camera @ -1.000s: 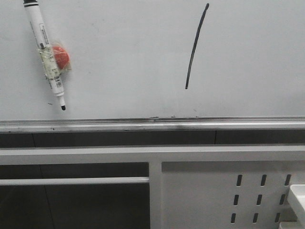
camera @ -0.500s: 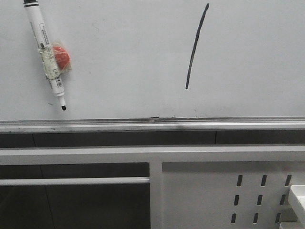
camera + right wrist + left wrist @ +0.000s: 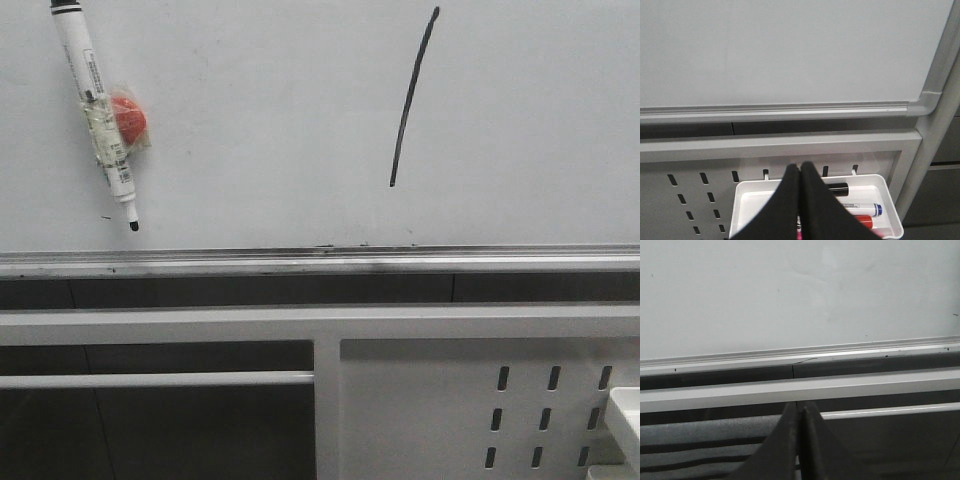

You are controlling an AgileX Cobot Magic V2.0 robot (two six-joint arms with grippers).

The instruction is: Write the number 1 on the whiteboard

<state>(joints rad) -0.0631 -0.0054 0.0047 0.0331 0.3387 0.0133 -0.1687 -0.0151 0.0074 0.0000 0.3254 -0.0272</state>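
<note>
The whiteboard (image 3: 260, 150) fills the upper front view, with a silver rail (image 3: 320, 262) along its lower edge. On it stands the number 1 (image 3: 411, 95), a thin black slanted stroke, thicker at the top. A white marker with a black tip (image 3: 96, 110) hangs on the board at the upper left, taped to a red magnet (image 3: 128, 116). Neither arm shows in the front view. My left gripper (image 3: 800, 407) is shut and empty, below the whiteboard (image 3: 790, 295). My right gripper (image 3: 800, 168) is shut and empty, over a white tray (image 3: 885, 187) below the whiteboard (image 3: 790, 50).
The tray holds several markers, among them a blue-capped one (image 3: 860, 207), a red one (image 3: 865, 221) and a black cap (image 3: 838, 189). It hangs on a white perforated panel (image 3: 685, 190). The same panel (image 3: 440, 400) and a horizontal bar (image 3: 160, 379) lie below the rail.
</note>
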